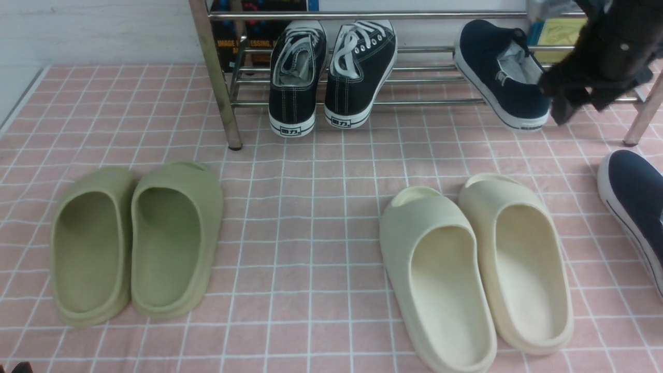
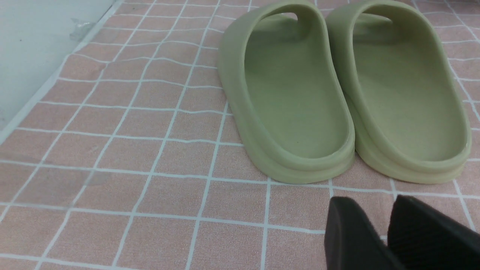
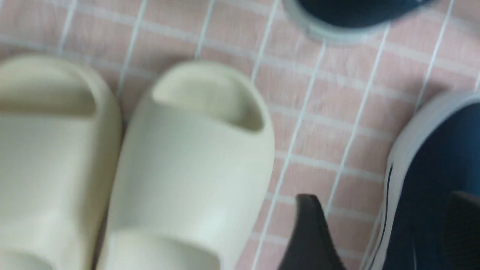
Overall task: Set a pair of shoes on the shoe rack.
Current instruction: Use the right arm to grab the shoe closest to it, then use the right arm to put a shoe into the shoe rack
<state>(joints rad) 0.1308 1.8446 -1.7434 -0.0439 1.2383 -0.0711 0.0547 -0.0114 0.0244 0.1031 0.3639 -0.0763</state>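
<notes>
Fingers [image 2: 348, 236] of my left claw [image 2: 371, 202] sit low and closest to me, just a little apart. They hold nothing. They are over the pink squared mat [image 1: 311, 207], near the heels of the green slippers [image 1: 176, 238], but not touching them.

Next come the cream slippers [image 1: 435, 280], side by side on the mat. To their right lies one blue shoe [image 1: 634, 207]. It is on the floor, at the edge of my front view, so I see only part of it.

Farther back stands the shiny shoe rack [image 1: 217, 77]. Two black sneakers [image 1: 295, 77] with white laces lean on its bars, heels toward me. To their right the other blue shoe [image 1: 497, 72] rests on the rack, tipped, with its heel hanging over the front bar.

My right claw [image 1: 582, 103] is up there, just beside that heel. I cannot tell if it touches. Its fingers [image 3: 311, 232] are spread wide and hold nothing. The wrist picture is blurry.
</notes>
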